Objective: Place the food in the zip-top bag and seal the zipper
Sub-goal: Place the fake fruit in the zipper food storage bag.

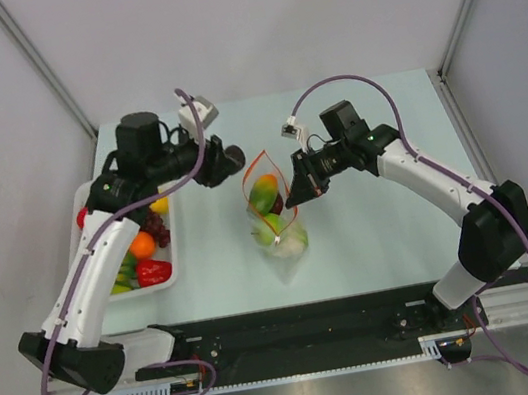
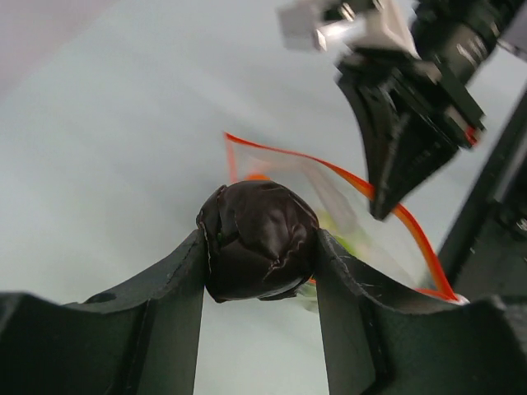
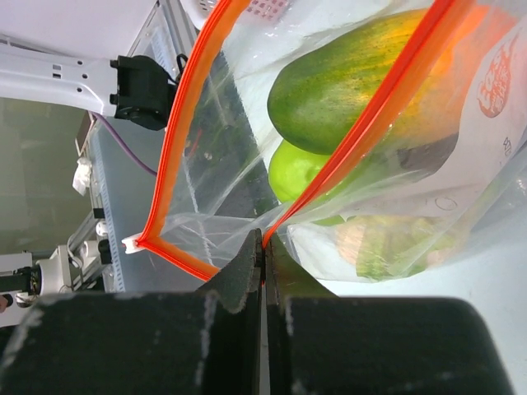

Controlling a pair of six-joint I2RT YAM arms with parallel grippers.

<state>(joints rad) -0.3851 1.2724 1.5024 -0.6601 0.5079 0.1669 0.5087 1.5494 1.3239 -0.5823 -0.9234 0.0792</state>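
A small, square, transparent plastic zip-top bag (image 1: pixel 275 218) is seen at the centre of the pale green table (image 1: pixel 392 232) in the overhead view, with its mouth raised toward the upper part of the frame. The thin orange-red zipper strip (image 1: pixel 245 185) is spread into an open loop around that mouth. Through the plastic, in the right wrist view, a green-and-yellow oval toy fruit (image 3: pixel 354 90), a bright green toy apple (image 3: pixel 303 169) and a whitish lump (image 3: pixel 370 243) are seen inside the bag. The oval fruit's orange end (image 3: pixel 473 45) is seen at the upper right of that frame.

The right gripper (image 1: pixel 296 192) is placed just right of the bag's mouth in the overhead view. In its own view its jaws are pressed together, and one side of the orange-red strip is pinched between them at the lower centre of the frame.

The left gripper (image 1: pixel 234 159) is held to the upper left of the bag in the overhead view, apart from it. A dark, wrinkled, round toy piece (image 2: pixel 259 240) is clamped between its two black fingers (image 2: pixel 177 288) at the centre of the left wrist view. The open mouth of the bag is seen just beyond it, and the right gripper at the upper right.

A white rectangular tray (image 1: pixel 179 257) lies at the left of the overhead view, partly under the left arm. In it are seen an orange ball (image 1: pixel 142 243), a red pepper-shaped piece (image 1: pixel 153 271), a cluster of dark grapes (image 1: pixel 153 222), a yellow piece (image 1: pixel 159 206) and green pieces (image 1: pixel 125 273).
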